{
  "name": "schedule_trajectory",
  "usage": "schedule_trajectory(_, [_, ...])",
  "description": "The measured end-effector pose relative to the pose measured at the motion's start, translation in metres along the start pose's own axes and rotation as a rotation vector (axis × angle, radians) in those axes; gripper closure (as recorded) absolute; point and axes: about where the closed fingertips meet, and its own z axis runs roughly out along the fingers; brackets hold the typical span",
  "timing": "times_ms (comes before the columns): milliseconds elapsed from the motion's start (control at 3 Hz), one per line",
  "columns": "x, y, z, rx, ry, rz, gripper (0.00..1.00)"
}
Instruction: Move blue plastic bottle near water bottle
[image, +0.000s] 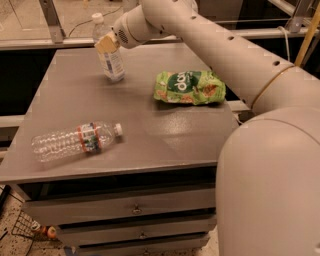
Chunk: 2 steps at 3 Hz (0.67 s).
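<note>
A: Where is the gripper (106, 44) found?

B: It is seen at the far left part of the table (165, 135), at the end of the arm (215, 40) that is stretched in from the right. It is set against the upper body of the blue plastic bottle (114, 64), just under the neck.

A: Is the bottle held?

B: That cannot be told. The tan tip of the gripper is seen in front of the bottle and appears to touch it, but how far the tool is open is not shown, so a grasp cannot be confirmed.

A: How is the bottle placed?

B: It is stood upright on the tabletop near the back edge, with its white cap above the gripper.

A: And the water bottle (70, 141)?

B: It is laid on its side near the front left corner, cap pointed to the right, well apart from the blue plastic bottle.

A: What else is seen on the table?

B: A green chip bag (190, 87) is laid to the right of the upright bottle, apart from both bottles. Drawers (135, 210) are seen below the tabletop.
</note>
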Motion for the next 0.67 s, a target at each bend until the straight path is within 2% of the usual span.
schedule_trajectory(333, [-0.008, 0.006, -0.013, -0.038, -0.056, -0.018, 0.85])
schedule_trajectory(667, [-0.014, 0.037, -0.061, -0.164, -0.139, -0.094, 1.0])
